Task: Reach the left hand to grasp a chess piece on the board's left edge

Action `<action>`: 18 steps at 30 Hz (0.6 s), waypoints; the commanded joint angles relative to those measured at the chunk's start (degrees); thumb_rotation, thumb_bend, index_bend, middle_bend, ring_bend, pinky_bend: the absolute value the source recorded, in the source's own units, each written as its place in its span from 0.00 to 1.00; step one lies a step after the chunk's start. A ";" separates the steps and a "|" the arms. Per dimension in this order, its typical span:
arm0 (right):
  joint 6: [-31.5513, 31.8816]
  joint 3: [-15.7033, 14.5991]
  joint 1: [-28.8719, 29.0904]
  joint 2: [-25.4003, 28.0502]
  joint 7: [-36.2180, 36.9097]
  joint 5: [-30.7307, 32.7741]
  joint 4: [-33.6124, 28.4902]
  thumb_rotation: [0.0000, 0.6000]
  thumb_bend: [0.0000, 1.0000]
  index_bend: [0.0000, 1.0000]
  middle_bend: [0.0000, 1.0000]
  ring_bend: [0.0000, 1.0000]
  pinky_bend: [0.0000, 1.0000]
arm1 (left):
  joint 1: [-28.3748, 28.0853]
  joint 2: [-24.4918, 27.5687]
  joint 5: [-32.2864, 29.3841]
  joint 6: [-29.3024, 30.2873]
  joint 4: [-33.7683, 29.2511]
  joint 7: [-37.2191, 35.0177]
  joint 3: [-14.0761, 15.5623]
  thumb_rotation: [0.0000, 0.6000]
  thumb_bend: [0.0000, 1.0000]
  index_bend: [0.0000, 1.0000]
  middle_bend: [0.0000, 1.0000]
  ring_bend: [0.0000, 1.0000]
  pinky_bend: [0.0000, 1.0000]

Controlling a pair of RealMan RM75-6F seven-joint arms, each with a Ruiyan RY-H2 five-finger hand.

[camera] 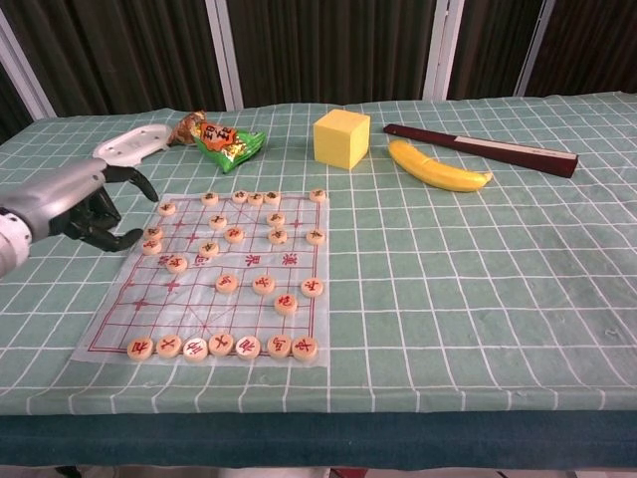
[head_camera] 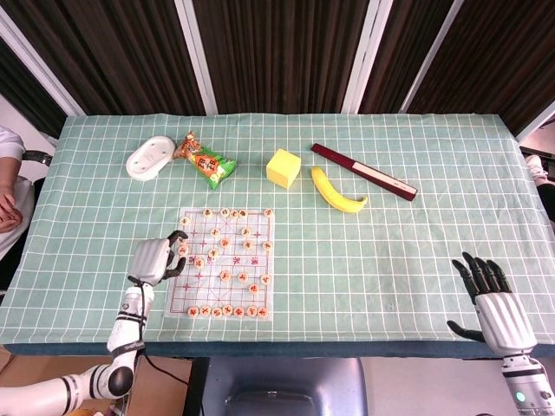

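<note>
The chess board [head_camera: 253, 232] [camera: 189, 324] is a thin sheet with several round tan pieces. Two edge pieces [camera: 152, 240] [head_camera: 183, 250] lie flat on its left edge. My left hand [head_camera: 156, 258] [camera: 75, 204] hovers just left of them, one finger stretched forward and the thumb curled below. Nothing sits between its fingers, and the thumb tip ends close to the edge pieces. My right hand [head_camera: 492, 302] hovers with fingers spread at the table's front right corner, holding nothing; the chest view does not show it.
A white dish [head_camera: 149, 159] [camera: 129, 145] and a snack packet [head_camera: 206, 162] [camera: 225, 139] lie behind the board. A yellow cube [head_camera: 283, 167] [camera: 341, 137], a banana [head_camera: 336, 194] [camera: 438, 167] and a dark red long box [head_camera: 364, 172] [camera: 483, 149] lie to the right.
</note>
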 commanded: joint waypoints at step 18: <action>1.00 -0.44 -0.55 -0.91 -2.86 -1.28 -0.43 1.00 0.21 0.00 0.00 0.00 0.00 | 19.42 24.22 25.37 15.79 -7.23 -17.74 20.09 1.00 0.37 0.00 0.00 0.00 0.12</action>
